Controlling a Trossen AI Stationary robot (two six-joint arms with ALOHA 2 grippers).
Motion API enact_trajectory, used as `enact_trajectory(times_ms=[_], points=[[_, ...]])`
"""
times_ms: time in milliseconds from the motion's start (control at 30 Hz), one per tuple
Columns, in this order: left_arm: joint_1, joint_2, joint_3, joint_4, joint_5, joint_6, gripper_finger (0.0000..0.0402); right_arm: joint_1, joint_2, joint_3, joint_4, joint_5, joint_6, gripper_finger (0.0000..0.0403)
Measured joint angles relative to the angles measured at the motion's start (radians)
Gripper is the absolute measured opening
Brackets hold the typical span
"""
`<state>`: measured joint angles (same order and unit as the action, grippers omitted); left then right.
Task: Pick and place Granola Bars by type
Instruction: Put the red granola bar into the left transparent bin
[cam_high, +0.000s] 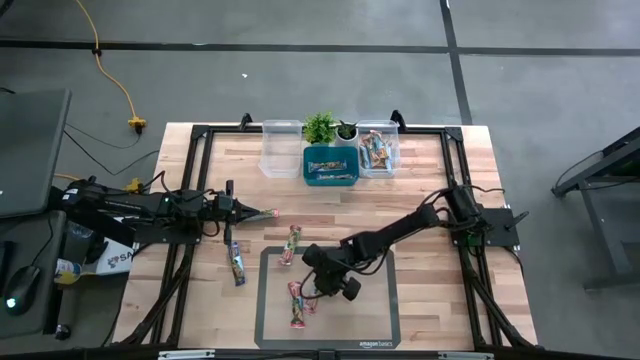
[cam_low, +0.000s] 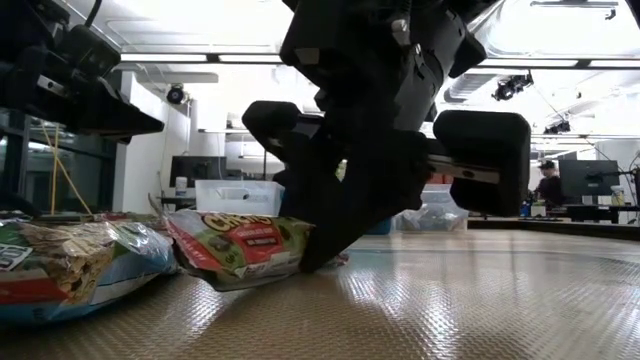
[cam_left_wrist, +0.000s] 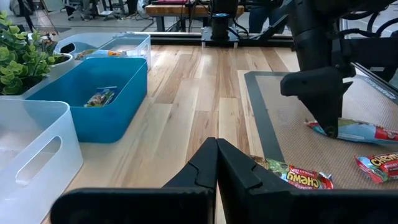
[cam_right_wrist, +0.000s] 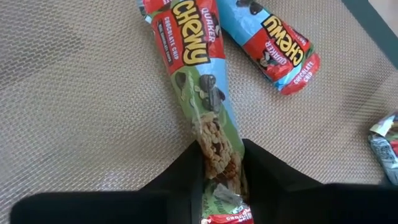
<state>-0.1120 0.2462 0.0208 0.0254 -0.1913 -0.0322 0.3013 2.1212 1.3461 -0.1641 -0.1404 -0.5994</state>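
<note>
Right gripper (cam_right_wrist: 221, 171): squeezes the end of a shiny green-and-red granola bar (cam_right_wrist: 199, 93) on the grey mat (cam_high: 375, 310).
Left gripper (cam_high: 268, 213): fingers shut, empty, at 9 o'clock on the table.
Room: bare wood at 3 o'clock.

You have the grey mesh mat (cam_high: 372, 322) at the near middle of the wooden worktop (cam_high: 420, 190). Along the far edge, left to right, stand an empty clear plastic bin (cam_high: 281, 148), a blue plastic bin (cam_high: 330, 166) with a small green plant (cam_high: 320, 127) behind it, and a clear plastic bin of bars (cam_high: 377, 152). On the mat, the right end effector (cam_right_wrist: 222, 167) straddles one end of a green-wrapped chewy bar (cam_right_wrist: 200, 81), a second red-ended bar (cam_right_wrist: 272, 40) just beside it. Left of the mat lies another wrapped bar (cam_high: 237, 264); the left end effector (cam_high: 268, 213) hangs above the worktop beyond it.
</note>
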Motion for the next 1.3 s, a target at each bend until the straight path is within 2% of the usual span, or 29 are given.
enact_trajectory(times_ms=[233,533,833,1167,1300], points=[[0.000,0.000,0.000,0.000,0.000,0.000,0.0001,-0.001,0.000,0.059,-0.031,0.053,0.084,0.0060],[0.000,0.000,0.000,0.000,0.000,0.000,0.0001,-0.001,0.000,0.180,-0.102,0.170,0.196,0.0057],[0.000,0.000,0.000,0.000,0.000,0.000,0.0001,-0.047,0.000,0.395,-0.228,0.253,0.334,0.0057],[0.000,0.000,0.000,0.000,0.000,0.000,0.0001,-0.138,-0.001,0.678,-0.218,0.262,0.402,0.0057],[0.000,0.000,0.000,0.000,0.000,0.000,0.0001,-0.181,-0.002,0.766,-0.148,0.261,0.448,0.0057]])
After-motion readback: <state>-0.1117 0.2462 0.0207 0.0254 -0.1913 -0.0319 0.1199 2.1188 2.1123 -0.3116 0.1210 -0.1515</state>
